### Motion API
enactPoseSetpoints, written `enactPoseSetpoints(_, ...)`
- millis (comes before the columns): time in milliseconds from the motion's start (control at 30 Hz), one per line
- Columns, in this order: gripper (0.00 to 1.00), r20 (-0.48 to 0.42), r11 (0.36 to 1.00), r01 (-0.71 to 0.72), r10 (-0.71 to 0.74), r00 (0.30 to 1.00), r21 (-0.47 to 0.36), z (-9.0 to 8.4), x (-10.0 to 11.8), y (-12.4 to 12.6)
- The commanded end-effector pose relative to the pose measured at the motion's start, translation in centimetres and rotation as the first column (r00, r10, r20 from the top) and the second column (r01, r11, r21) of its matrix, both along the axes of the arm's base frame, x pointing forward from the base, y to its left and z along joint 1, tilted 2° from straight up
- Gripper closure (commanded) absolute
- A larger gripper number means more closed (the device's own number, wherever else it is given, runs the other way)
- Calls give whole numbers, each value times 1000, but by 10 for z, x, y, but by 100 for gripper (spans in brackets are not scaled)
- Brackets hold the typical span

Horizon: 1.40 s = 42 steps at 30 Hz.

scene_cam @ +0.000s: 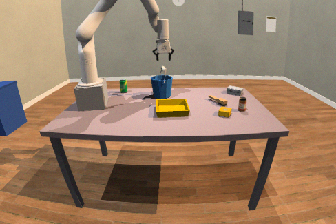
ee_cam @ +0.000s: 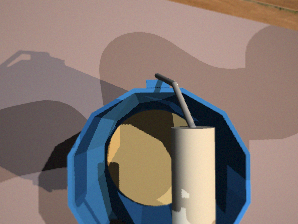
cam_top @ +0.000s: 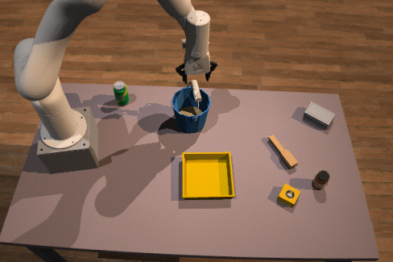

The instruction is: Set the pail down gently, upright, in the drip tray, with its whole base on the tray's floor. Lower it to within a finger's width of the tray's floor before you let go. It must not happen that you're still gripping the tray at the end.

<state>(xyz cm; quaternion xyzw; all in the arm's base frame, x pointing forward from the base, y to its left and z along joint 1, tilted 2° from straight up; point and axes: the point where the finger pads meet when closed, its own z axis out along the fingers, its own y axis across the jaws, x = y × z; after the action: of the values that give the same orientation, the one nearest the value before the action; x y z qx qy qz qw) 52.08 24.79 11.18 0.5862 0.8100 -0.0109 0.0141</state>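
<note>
A blue pail (cam_top: pixel 191 116) (scene_cam: pixel 162 87) (ee_cam: pixel 95 160) stands upright on the table behind the tray, with a tan filling inside. Its wire handle stands up, with a cream grip (cam_top: pixel 196 90) (scene_cam: pixel 163 69) (ee_cam: pixel 194 170) at the top. My gripper (cam_top: pixel 196 75) (scene_cam: pixel 163 57) is open and empty, pointing down, a little above the handle grip and apart from it. The wrist view looks straight down into the pail; the fingers do not show there. The yellow drip tray (cam_top: pixel 185 176) (scene_cam: pixel 159 110) lies empty in front of the pail.
A green can (cam_top: pixel 121 93) (scene_cam: pixel 123 85) stands left of the pail, near the arm's base (cam_top: pixel 66 144). On the right lie a wooden brush (cam_top: pixel 283 151), a yellow block (cam_top: pixel 288 195), a dark jar (cam_top: pixel 320 180) and a grey box (cam_top: pixel 319 114).
</note>
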Motion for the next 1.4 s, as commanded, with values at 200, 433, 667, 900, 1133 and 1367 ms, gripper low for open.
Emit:
enactPoseSetpoints(200,0,1,1000,0,0,1000,1,-11,1,0)
enactPoseSetpoints(433,0,1,1000,0,0,1000,1,-21,1,0)
enactPoseSetpoints(667,0,1,1000,0,0,1000,1,-39,1,-1)
enactPoseSetpoints(900,0,1,1000,0,0,1000,1,-53,2,-1)
enactPoseSetpoints(1133,0,1,1000,0,0,1000,1,-65,2,-2)
enactPoseSetpoints(1367,0,1,1000,0,0,1000,1,-74,2,-2)
